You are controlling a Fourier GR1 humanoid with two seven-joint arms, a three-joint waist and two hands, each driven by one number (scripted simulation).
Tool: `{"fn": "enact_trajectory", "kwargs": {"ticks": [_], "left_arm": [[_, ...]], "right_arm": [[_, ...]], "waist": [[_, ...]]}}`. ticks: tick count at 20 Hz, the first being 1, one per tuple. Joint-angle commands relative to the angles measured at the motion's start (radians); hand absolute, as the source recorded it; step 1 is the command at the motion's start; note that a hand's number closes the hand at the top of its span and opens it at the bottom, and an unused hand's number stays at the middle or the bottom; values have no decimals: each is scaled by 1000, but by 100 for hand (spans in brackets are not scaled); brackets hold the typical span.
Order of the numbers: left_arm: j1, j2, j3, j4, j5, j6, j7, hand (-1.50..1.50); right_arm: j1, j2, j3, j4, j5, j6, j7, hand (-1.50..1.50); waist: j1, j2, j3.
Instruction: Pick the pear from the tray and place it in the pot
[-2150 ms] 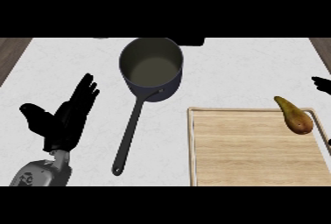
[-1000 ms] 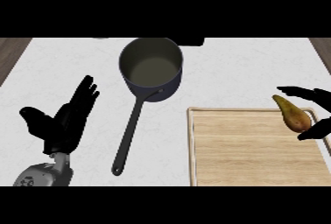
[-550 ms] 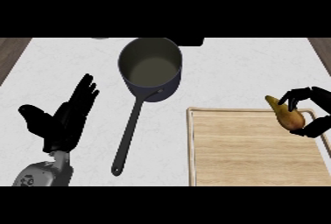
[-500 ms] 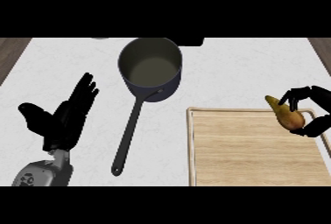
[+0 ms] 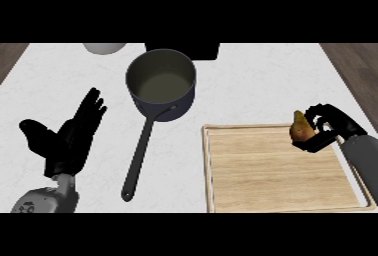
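The right hand is curling around the pear above the tray; the left hand is resting spread.

pot sat left of and behind tray | pear in my right hand over tray's far right | my left hand left of pot handle

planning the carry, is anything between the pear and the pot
Nothing visible does. The right hand is curled on the pear at the tray's far right corner; bare counter lies between the tray and the pot, whose mouth is open.
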Motion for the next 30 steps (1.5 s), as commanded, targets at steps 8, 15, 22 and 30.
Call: {"fn": "enact_trajectory", "kwargs": {"ticks": [8,15,22,30], "left_arm": [[34,15,28,20,-6,21,18,0],[36,17,32,25,-3,18,19,0],[40,5,17,26,-7,14,10,0],[15,6,25,10,11,-4,3,0]], "right_arm": [[-60,128,55,-87,121,-386,441,150],[-230,248,132,-242,236,-544,663,150],[-460,402,234,-396,379,-570,940,150],[-701,511,309,-521,499,-403,1465,150]], "waist": [[-54,-30,14],[-54,-48,18],[-42,-45,25],[-9,1,36]]}}
